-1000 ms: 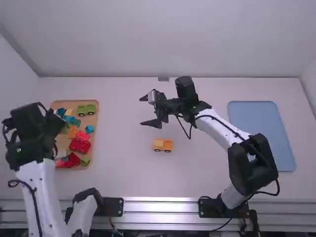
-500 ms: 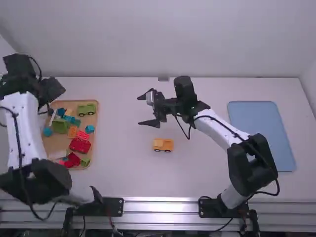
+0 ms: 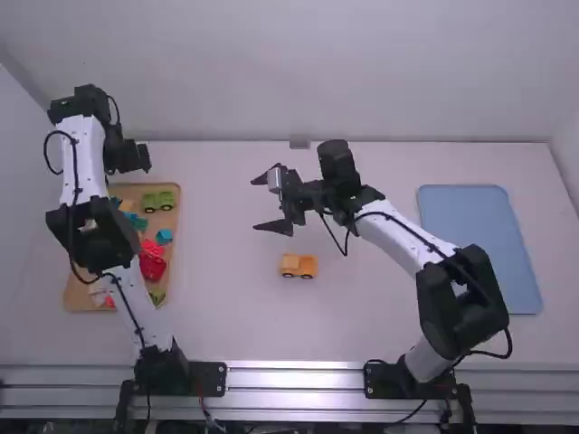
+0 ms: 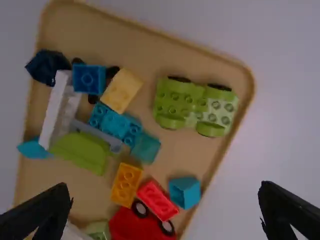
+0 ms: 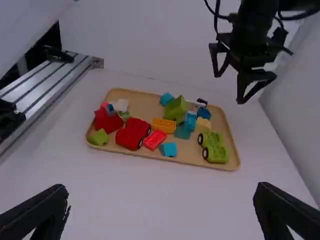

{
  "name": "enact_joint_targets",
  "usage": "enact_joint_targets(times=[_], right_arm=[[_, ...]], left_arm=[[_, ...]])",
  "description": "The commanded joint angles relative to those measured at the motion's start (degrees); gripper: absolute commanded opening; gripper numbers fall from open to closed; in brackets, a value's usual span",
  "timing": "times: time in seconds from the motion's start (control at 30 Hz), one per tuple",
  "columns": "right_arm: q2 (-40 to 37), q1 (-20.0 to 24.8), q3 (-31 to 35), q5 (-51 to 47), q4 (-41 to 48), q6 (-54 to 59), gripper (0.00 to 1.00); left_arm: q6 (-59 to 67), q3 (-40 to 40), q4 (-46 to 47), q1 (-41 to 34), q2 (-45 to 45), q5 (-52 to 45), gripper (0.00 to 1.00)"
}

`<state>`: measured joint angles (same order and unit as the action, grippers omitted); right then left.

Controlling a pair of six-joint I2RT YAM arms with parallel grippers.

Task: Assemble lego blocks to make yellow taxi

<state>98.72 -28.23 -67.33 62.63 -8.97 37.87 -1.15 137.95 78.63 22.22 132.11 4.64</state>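
High view: I have the tan tray as landmark, w/ loose blocks inside. My L gripper is at the tray's far edge, fingers wide apart & nothing btwn them, per the L wrist view. My R gripper hangs to the tray's R, approx. level w/ its far half, likewise spread wide & empty. The yellow-orange vehicle, i.e. the task's thing, stands on the table to the R of the tray, level w/ its near half & apart from both grippers. The blue board lies well to the tray's R, past the vehicle. L wrist view, tray contents: green wheeled piece in the far R corner; yellow block in the far half, L of that piece; orange block nearer the middle; red brick beside it, against the red vehicle. Also in the tray: white piece along the L side, turquoise block toward the R rim. R wrist view: light green block near the tray's near R corner.
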Motion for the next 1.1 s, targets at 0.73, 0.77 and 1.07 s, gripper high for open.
enact_joint_targets(times=[0.73,0.77,1.07], right_arm=[[0.2,0.0,-1.7,0.3,0.3,-2.1,0.99],[0.2,0.0,-1.7,0.3,0.3,-2.1,0.99],[0.2,0.0,-1.7,-0.1,0.4,-2.1,0.99]], left_arm=[[38.7,-11.8,-16.5,7.8,8.8,-4.0,0.56],[39.6,-12.5,-16.3,7.6,8.8,-4.2,0.54],[38.3,-18.3,-23.6,7.4,8.8,-3.8,0.47]])
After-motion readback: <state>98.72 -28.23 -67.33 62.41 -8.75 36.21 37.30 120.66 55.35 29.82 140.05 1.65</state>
